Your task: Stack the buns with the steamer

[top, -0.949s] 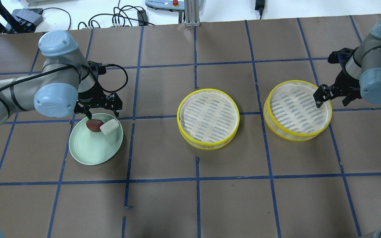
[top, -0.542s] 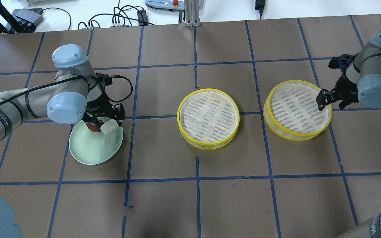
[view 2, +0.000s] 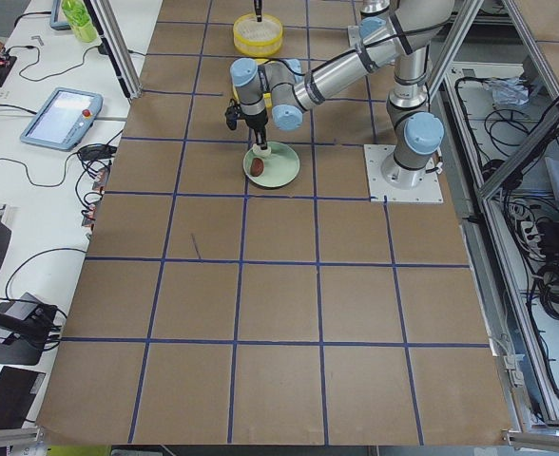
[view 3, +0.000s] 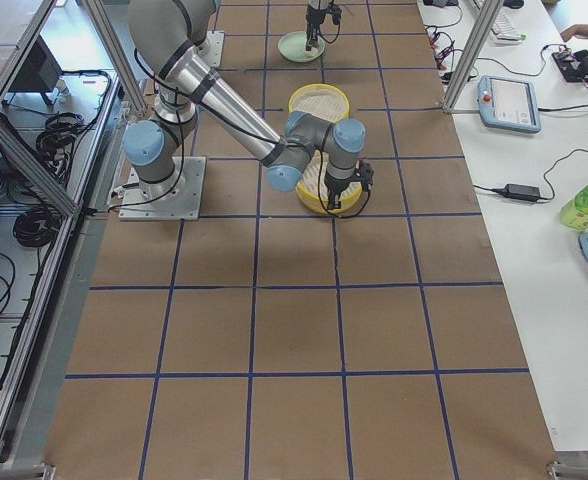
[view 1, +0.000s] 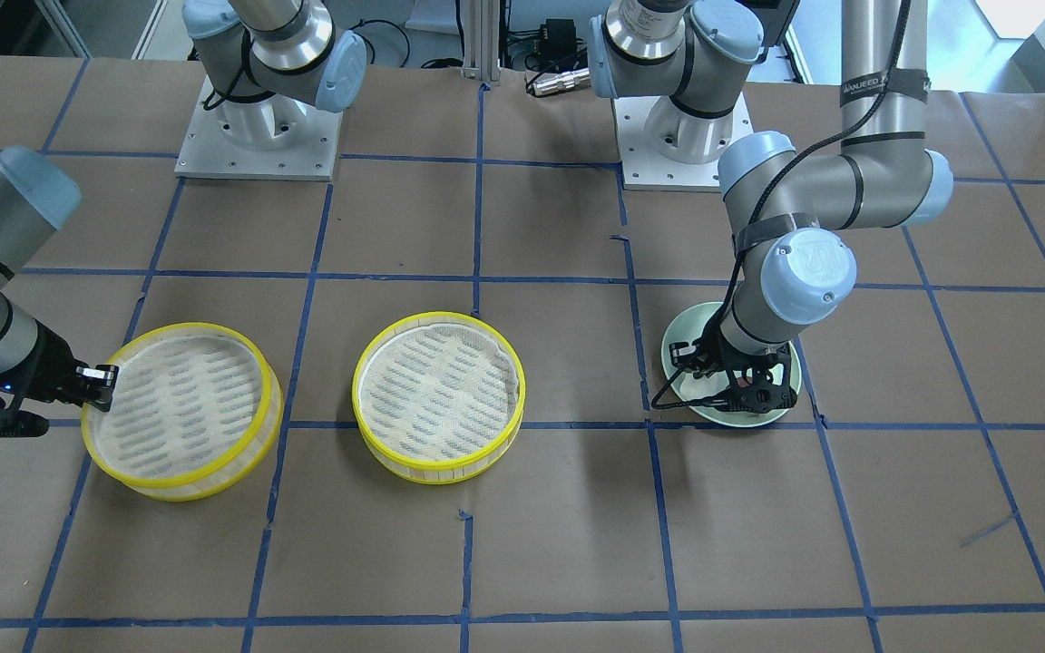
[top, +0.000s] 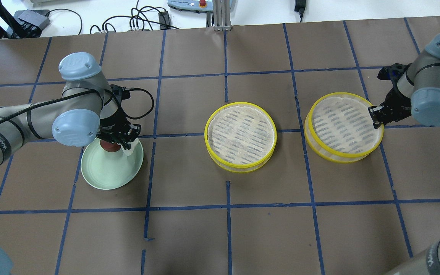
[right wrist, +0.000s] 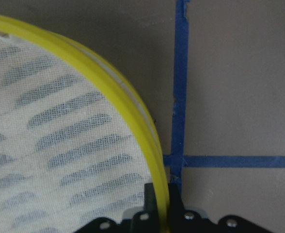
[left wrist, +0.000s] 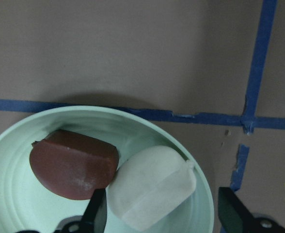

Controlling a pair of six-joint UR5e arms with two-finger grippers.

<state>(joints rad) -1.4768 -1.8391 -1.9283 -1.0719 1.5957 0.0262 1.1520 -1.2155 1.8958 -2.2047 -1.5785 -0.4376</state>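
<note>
Two buns lie on a pale green plate (top: 109, 175): a reddish-brown bun (left wrist: 74, 162) and a whitish bun (left wrist: 152, 187) touching it. My left gripper (left wrist: 164, 218) is nearly shut and low over the plate. One finger stands between the two buns, the other at the whitish bun's outer side, so the whitish bun lies between the jaws. My right gripper (right wrist: 161, 196) is shut on the yellow rim of the right steamer (top: 342, 126), one finger inside and one outside. The second steamer (top: 240, 135) stands at the table's middle, empty.
Both steamers have a white mesh liner with nothing on it. The table is brown paper with a blue tape grid. Cables and boxes lie beyond the far edge (top: 139, 21). The arm bases (view 1: 259, 127) stand at the robot's side.
My left gripper has come down over the plate and is closing on the whitish bun. My right gripper has come down onto the right steamer's rim and shut on it.
</note>
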